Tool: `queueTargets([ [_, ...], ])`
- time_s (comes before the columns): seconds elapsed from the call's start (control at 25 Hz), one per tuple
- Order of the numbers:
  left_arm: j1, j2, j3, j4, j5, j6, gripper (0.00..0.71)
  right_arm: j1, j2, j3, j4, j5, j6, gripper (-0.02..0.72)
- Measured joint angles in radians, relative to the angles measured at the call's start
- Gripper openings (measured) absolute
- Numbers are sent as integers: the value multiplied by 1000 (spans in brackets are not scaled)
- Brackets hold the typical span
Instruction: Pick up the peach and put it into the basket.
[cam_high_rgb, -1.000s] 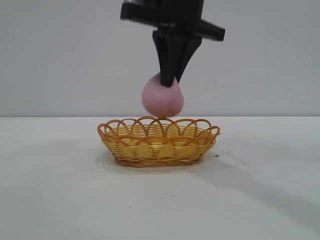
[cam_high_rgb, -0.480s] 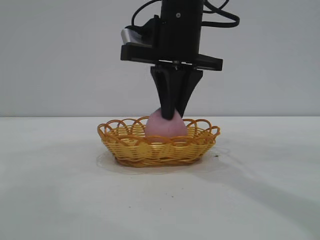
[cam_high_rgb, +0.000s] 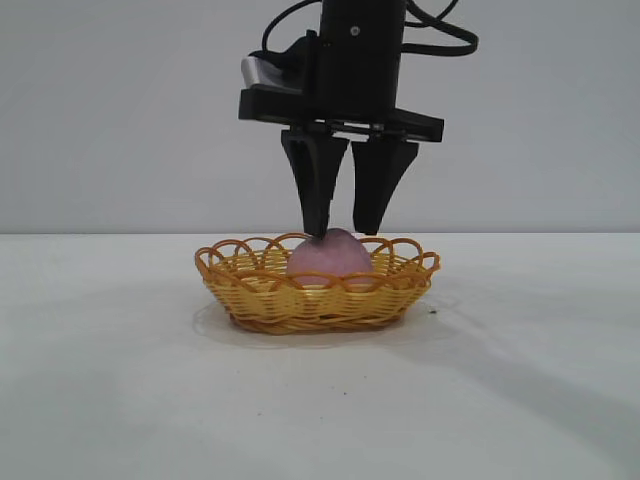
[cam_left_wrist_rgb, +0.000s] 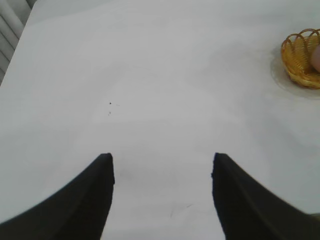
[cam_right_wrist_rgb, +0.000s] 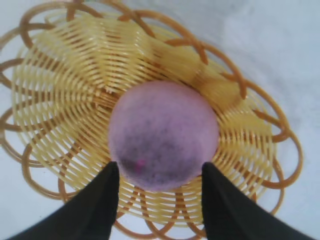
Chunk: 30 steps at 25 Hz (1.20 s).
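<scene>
Exterior view shows my right gripper (cam_high_rgb: 342, 232) pointing straight down with its fingers spread, straddling the top of the peach (cam_high_rgb: 329, 258). It sits in the basket (cam_high_rgb: 250, 295) right below them, pretty round, no long axis or tip I can make out. Left gripper (cam_left_wrist_rgb: 162, 172) is parked open, well off to the side.

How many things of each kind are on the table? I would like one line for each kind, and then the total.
Peach: 1, lying in the basket
Basket: 1, yellow wicker with an orange-brown rim
Total: 2
</scene>
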Motion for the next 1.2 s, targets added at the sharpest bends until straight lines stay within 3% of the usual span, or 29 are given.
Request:
queueTargets([
  [0.12, 0, 0, 0, 0, 0, 0, 381, -30, -11, -28, -23, 4, 0, 371],
  [0.64, 0, -1, 0, 0, 0, 0, 381, -301, -11, -119, -133, 6, 0, 362],
  [0.92, 0, -1, 0, 0, 0, 0, 381, -470, -11, -120, -135, 6, 0, 362],
  [1.2, 0, -1, 0, 0, 0, 0, 381, -575, -19, -120, -92, 7, 0, 362],
])
